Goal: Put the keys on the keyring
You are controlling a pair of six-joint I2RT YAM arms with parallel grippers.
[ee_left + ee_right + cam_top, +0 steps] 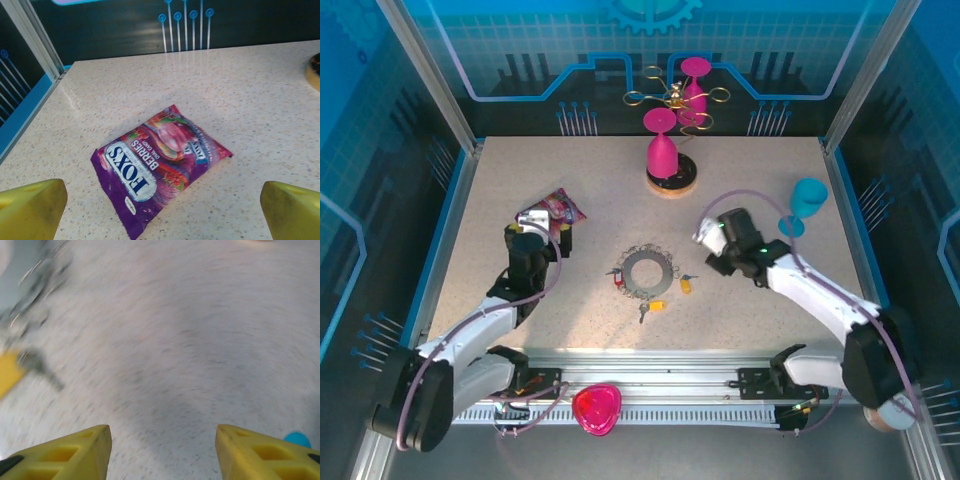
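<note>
Left fingers [31, 209]: two yellow tips at the bottom corners of the left wrist view, spread to their widest and holding nothing.
Right fingers [65, 452]: two yellow tips, well apart, with only bare counter between them; this view is blurred.
Counter [770, 165]: one speckled beige surface.
Keyring [631, 270]: one flat grey ring edged with small wire loops. It lies flat at mid-counter between the two arms, and neither pair of fingers touches it.
Keys [657, 306]: three coloured heads can be counted.
- Two are yellow, one at the ring's near rim and one just right of the ring.
- One is red, at the ring's left rim.
- A dark one lies beside the near yellow head.
- Whether any key is hooked to a loop cannot be told.
Candy bag [160, 160]: one, purple, lying flat just ahead of the left fingers.
Goblets: three.
- One pink goblet [661, 150] stands on a round coaster [672, 185].
- One pink goblet [695, 85] stands at the rear by a gold wire stand [650, 75].
- One cyan goblet [807, 200] stands near the right arm.
Heart [596, 408]: one, pink, on the near rail between the arm bases.
</note>
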